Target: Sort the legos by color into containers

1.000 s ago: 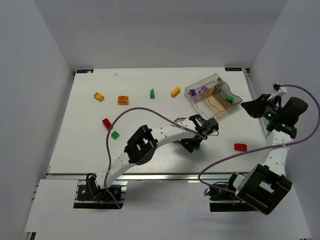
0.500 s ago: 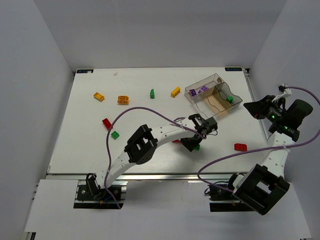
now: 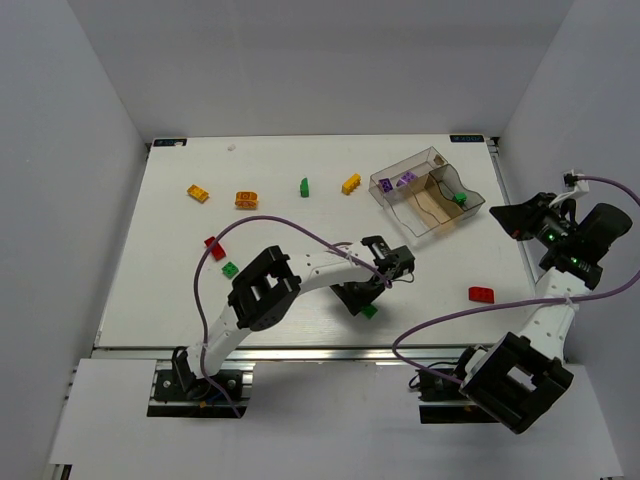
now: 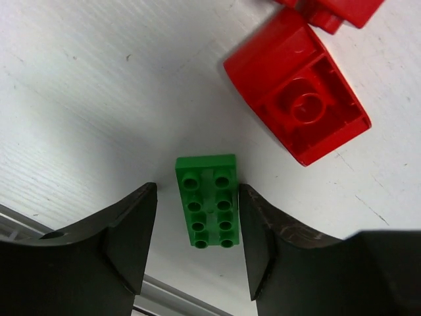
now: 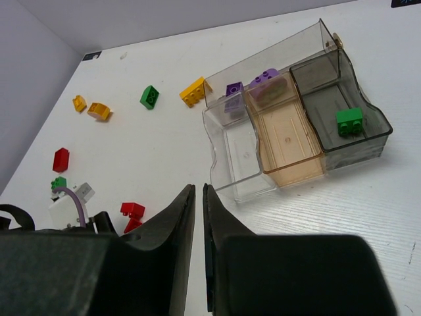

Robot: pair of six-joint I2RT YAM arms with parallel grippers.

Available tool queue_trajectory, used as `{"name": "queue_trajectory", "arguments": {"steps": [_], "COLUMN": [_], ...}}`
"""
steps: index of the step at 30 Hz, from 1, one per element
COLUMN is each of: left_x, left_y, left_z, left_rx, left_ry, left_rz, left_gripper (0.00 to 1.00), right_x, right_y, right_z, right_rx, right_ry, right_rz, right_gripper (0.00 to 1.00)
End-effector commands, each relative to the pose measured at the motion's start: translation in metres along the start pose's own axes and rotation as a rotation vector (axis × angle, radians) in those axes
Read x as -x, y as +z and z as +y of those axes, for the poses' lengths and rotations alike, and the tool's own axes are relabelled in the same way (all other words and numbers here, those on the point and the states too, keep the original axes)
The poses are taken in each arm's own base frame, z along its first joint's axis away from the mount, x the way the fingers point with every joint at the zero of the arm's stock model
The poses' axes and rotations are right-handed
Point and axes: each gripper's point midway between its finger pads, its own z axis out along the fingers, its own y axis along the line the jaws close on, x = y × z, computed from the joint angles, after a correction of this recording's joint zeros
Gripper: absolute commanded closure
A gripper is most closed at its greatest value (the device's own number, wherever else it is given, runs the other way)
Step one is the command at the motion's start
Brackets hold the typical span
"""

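Observation:
My left gripper (image 3: 366, 300) is open and low over the table, its jaws either side of a green lego (image 4: 207, 201). The right pad touches or nearly touches the lego and the left pad stands clear. The lego lies flat near the front edge (image 3: 369, 312). A red lego (image 4: 296, 118) lies just beyond it. My right gripper (image 3: 498, 213) is shut and empty, raised to the right of the clear box (image 3: 425, 215). The box holds two purple legos (image 5: 233, 90) in its far end and one green lego (image 5: 349, 122) in the dark compartment.
Loose on the table are a yellow lego (image 3: 198, 192), an orange one (image 3: 246, 199), a green one (image 3: 304, 187), a yellow one (image 3: 351, 183), a red one (image 3: 213, 246), a green one (image 3: 230, 269) and a red one (image 3: 481, 294). The left arm's purple cable arches over the middle.
My left gripper has moved left and toward the front edge, and the green lego between its jaws has shifted with it. The right arm has drifted slightly right.

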Motion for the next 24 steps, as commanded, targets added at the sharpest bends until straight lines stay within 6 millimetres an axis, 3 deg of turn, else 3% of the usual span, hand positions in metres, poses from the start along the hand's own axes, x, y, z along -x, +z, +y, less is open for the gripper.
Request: {"name": "queue_trajectory", "arguments": {"steps": [1,3,6,7,11,14,16,17,18,19,20,21,22,24], "left_x": [-0.003,-0.006,-0.008,-0.009,0.004,0.022,0.035,0.047,0.052,0.06,0.066,0.085,0.095,0.109], "left_y": [0.04,0.043,0.045,0.045,0.022,-0.026,-0.072,-0.102,-0.112,-0.132,-0.144,-0.173,-0.171,-0.193], "left_z": [0.033,0.031,0.025,0.023,0.0,-0.04,-0.078,-0.086,-0.089,-0.109,-0.113,-0.114,-0.127,-0.139], "left_rx": [0.14,0.129,0.115,0.11,0.021,-0.16,-0.347,-0.434,-0.475,-0.591,-0.648,-0.727,-0.8,-0.932], "left_ry": [0.101,0.117,0.139,0.145,0.215,0.34,0.411,0.534,0.575,0.583,0.69,0.673,0.725,0.73], "left_rz": [-0.031,-0.019,-0.016,-0.014,-0.059,-0.143,-0.202,-0.257,-0.285,-0.32,-0.382,-0.434,-0.511,-0.573], "left_gripper": [0.38,0.41,0.57,0.69,0.87,0.94,0.96,1.0,1.0,1.0,1.0,1.0,1.0,1.0], "right_x": [0.005,0.009,0.008,0.009,0.008,0.008,0.008,0.008,0.007,0.007,0.007,0.007,0.008,0.007], "right_y": [-0.004,-0.004,-0.004,-0.005,-0.005,-0.006,-0.006,-0.006,-0.006,-0.007,-0.008,-0.008,-0.009,-0.01], "right_z": [0.008,0.007,0.007,0.007,0.007,0.007,0.006,0.004,0.004,0.002,-0.001,-0.002,-0.005,-0.008], "right_rx": [0.027,0.026,0.031,0.03,0.034,0.033,0.031,0.026,0.026,0.021,0.012,0.007,-0.006,-0.019], "right_ry": [-0.022,-0.044,-0.043,-0.045,-0.052,-0.058,-0.058,-0.054,-0.052,-0.047,-0.042,-0.044,-0.04,-0.035], "right_rz": [-0.018,-0.032,-0.032,-0.034,-0.033,-0.033,-0.032,-0.032,-0.031,-0.032,-0.034,-0.034,-0.037,-0.04], "right_gripper": [0.85,0.85,0.85,0.85,0.85,0.85,0.85,0.85,0.85,0.85,0.85,0.87,0.88,0.94]}}
